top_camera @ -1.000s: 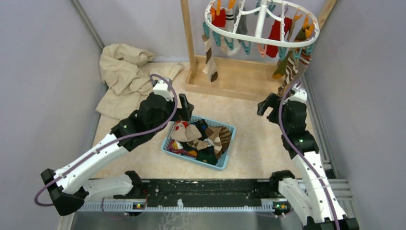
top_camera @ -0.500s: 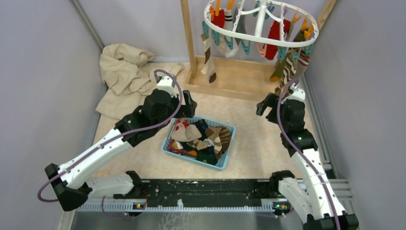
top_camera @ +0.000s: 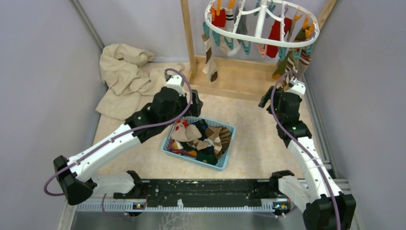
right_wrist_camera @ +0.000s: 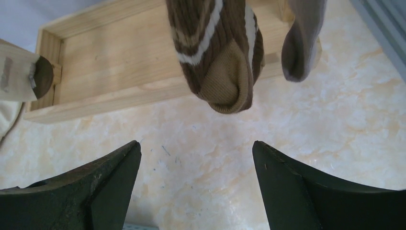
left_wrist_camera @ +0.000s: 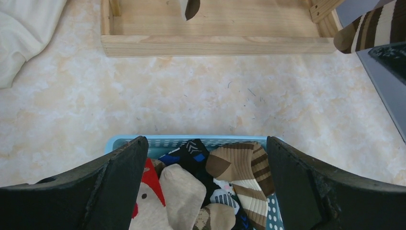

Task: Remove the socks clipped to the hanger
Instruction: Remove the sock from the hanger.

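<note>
Several socks (top_camera: pixel 275 33) hang clipped to the white hanger (top_camera: pixel 253 41) up at the back, so we're nowhere near done; a pile of others lies in the blue basket (top_camera: pixel 224 162) mid-table. Our right gripper (right_wrist_camera: pixel 196 143) is spread wide and empty, aimed just under the brown-and-cream striped sock (right_wrist_camera: pixel 218 52), with a grey sock (right_wrist_camera: pixel 301 38) beside it; we reckon it's lined up to pinch the toe and tug it off its clip. Our left gripper (left_wrist_camera: pixel 206 141) is wide and empty too, hovering over the basket's far edge; probably just clear of the way.
</note>
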`<state>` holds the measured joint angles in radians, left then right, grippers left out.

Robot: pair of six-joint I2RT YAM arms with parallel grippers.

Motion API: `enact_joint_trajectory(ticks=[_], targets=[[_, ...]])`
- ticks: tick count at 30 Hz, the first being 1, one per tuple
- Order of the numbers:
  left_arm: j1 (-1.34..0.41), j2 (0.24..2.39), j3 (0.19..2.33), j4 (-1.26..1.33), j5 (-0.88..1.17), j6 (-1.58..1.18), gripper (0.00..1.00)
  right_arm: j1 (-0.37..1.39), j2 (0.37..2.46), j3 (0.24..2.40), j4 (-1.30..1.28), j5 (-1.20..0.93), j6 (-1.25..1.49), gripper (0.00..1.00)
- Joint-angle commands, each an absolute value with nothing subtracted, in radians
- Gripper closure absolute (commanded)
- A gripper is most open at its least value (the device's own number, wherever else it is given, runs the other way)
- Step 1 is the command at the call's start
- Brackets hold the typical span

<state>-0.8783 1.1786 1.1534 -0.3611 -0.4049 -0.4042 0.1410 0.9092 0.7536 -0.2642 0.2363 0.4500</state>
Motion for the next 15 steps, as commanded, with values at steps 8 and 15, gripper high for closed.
enact_joint_trajectory(ticks=[8,15], targets=[[-0.846,1.299,1.182,-0.271,-0.341,-0.345,0.01,0.135,0.841,0.817,-0.11,0.401,0.407,0.16],[-0.801,1.291,1.166,-0.228,-0.289,-0.347,0.01,0.134,0.817,0.791,-0.061,0.471,0.386,0.16]])
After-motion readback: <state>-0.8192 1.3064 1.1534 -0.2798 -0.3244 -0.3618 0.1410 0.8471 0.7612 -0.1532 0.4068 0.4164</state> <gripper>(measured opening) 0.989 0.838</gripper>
